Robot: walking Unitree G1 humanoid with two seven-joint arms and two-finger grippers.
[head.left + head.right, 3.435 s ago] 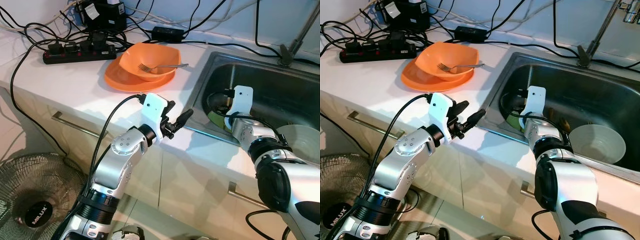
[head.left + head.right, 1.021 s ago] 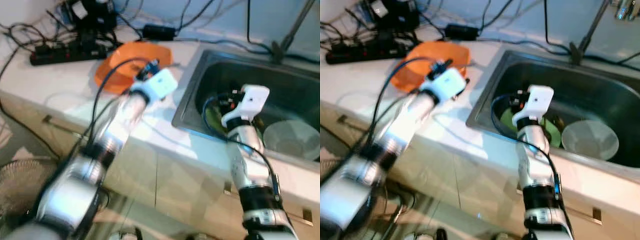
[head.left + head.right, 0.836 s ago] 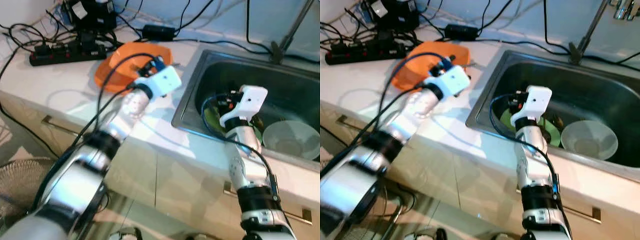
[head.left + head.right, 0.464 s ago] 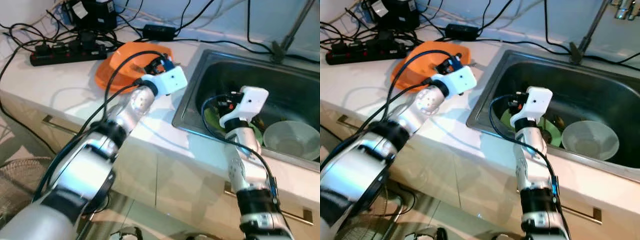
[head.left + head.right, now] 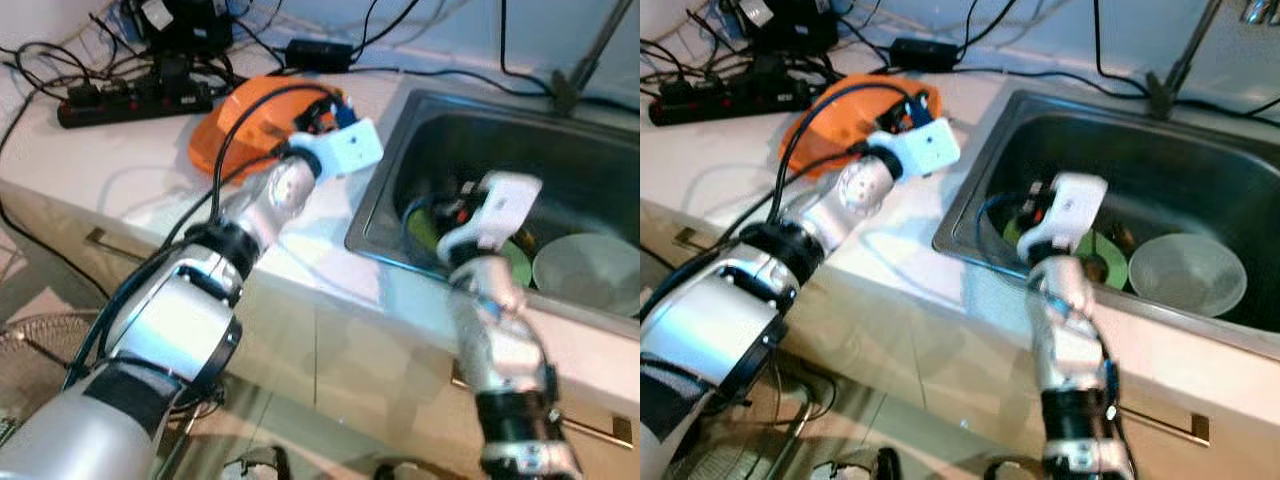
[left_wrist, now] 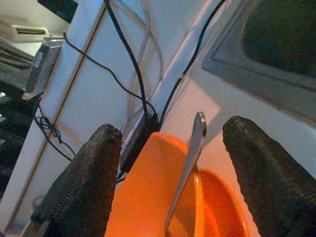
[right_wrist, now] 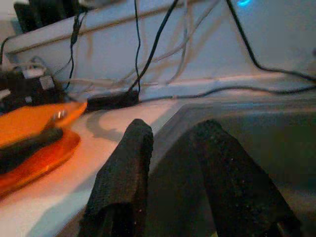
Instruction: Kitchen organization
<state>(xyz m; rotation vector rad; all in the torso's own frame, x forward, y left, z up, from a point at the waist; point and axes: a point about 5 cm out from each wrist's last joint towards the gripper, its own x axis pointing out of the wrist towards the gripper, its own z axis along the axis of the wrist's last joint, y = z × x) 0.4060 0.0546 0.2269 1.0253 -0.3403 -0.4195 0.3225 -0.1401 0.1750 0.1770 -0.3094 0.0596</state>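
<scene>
The orange bowl [image 5: 262, 112] sits on an orange plate [image 5: 222, 152] on the white surface [image 5: 120, 150], just beside the steel sink [image 5: 1160, 170]. A metal fork [image 6: 186, 163] lies in the bowl with its handle sticking out over the rim toward the sink. The left gripper [image 6: 170, 177] reaches out over the bowl, its jaws spread wide with one black finger [image 6: 86, 182] on each side of the fork handle, not touching it. The right gripper [image 7: 170, 173] is held over the near edge of the sink, with the orange plate off to one side of it. Its jaws are a little apart and hold nothing. Inside the sink lies a green plate [image 5: 1110, 262] close to the near wall, and a pale bowl [image 5: 1187, 273] sits right beside it, farther from the orange bowl. On the far side of the orange bowl from the sink, a black power strip [image 5: 135, 103] lies on the surface with many black cables [image 5: 60, 60] tangled around it. A black power brick [image 5: 320, 52] lies near the back wall, between the power strip and the sink.
</scene>
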